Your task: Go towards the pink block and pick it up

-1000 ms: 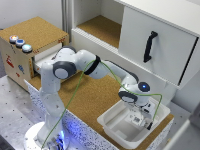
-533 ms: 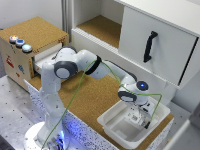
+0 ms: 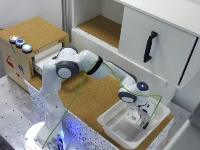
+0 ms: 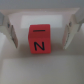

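Pink block (image 4: 39, 41) centred between open jaws, untouched

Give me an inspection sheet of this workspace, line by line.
Surface: cork-topped counter holding a white bin.
Job's things: pink block, looks red, black markings including an N, lying on the bin floor.
Clutter: nothing seen in the bin besides the block.
Claw: claw lowered into the bin, open, fingers either side of the block, apart from it.
Cables: green cable running along the arm.
Surroundings: white cabinet with black handle; wooden box with buttons.
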`<action>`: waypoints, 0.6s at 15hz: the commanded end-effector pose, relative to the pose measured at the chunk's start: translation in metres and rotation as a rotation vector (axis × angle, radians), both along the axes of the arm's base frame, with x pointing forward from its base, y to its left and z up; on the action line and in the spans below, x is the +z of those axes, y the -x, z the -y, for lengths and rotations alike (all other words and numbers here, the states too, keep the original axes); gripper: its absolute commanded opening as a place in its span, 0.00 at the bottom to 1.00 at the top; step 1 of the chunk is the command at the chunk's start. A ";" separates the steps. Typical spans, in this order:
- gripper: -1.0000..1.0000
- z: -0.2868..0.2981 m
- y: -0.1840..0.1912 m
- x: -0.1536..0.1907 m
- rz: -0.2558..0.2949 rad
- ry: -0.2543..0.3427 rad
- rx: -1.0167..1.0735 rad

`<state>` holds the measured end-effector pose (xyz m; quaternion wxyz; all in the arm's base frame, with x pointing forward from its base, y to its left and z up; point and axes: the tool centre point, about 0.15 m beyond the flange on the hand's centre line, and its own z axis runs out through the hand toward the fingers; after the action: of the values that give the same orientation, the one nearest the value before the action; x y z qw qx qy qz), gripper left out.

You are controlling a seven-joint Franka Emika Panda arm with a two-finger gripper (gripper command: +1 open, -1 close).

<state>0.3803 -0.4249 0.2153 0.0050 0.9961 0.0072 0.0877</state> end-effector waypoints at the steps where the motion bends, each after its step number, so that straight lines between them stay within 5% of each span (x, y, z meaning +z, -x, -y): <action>1: 0.00 0.005 -0.017 -0.015 -0.017 0.003 0.002; 6: 0.00 0.005 -0.008 -0.005 0.005 -0.004 0.012; 9: 0.00 0.000 -0.002 0.023 0.073 -0.103 0.026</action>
<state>0.3766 -0.4283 0.2168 0.0056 0.9960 0.0047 0.0891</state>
